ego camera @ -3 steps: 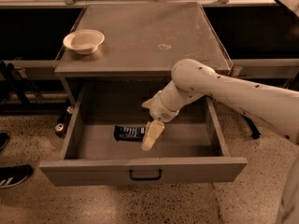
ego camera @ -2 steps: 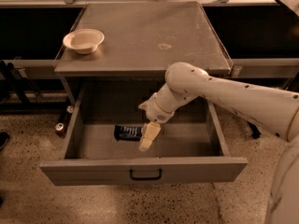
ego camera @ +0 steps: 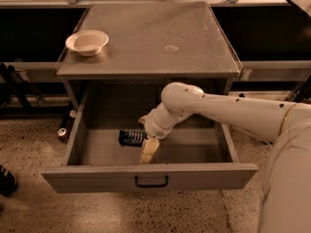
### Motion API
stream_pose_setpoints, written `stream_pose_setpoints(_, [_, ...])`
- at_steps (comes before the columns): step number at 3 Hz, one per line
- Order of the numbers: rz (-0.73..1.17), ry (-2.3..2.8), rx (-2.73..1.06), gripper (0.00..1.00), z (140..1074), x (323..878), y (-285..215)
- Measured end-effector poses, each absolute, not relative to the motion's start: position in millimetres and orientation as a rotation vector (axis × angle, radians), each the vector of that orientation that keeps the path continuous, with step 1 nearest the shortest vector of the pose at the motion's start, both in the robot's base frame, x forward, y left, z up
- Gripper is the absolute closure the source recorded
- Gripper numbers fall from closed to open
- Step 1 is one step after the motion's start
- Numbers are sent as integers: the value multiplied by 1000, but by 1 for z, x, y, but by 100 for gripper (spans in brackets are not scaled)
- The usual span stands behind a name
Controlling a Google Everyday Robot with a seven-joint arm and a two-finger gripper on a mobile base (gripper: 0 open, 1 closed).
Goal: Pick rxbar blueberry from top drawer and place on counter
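The top drawer [ego camera: 146,176] is pulled open, its black handle at the front centre. The rxbar blueberry [ego camera: 130,137], a dark flat bar, lies on the drawer floor left of centre. My gripper [ego camera: 147,152] hangs down inside the drawer on the white arm, its pale fingers [ego camera: 148,150] pointing down just right of the bar and close to its right end, near the drawer's front wall. The counter [ego camera: 155,38] is the grey top above the drawer, with a pale smudge near its middle.
A white bowl [ego camera: 87,41] stands at the counter's left side. A can [ego camera: 62,132] lies on the speckled floor left of the drawer. Dark rails and shelving run behind the cabinet. A dark shoe [ego camera: 6,181] shows at the left edge.
The arm has moved left and lower inside the drawer, bringing the gripper closer to the bar's right end. The bar has not moved.
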State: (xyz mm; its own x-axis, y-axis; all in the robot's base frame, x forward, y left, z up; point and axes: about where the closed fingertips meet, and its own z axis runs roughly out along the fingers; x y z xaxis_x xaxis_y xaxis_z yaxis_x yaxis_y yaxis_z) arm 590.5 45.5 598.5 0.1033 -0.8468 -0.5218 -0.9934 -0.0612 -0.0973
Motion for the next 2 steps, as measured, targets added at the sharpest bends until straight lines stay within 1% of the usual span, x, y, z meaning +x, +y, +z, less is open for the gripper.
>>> stream_pose_setpoints(1, [442,1782,-1964,26,584,591,52])
stream_pose_setpoints(2, [442,1782,-1964,49,588,591,52])
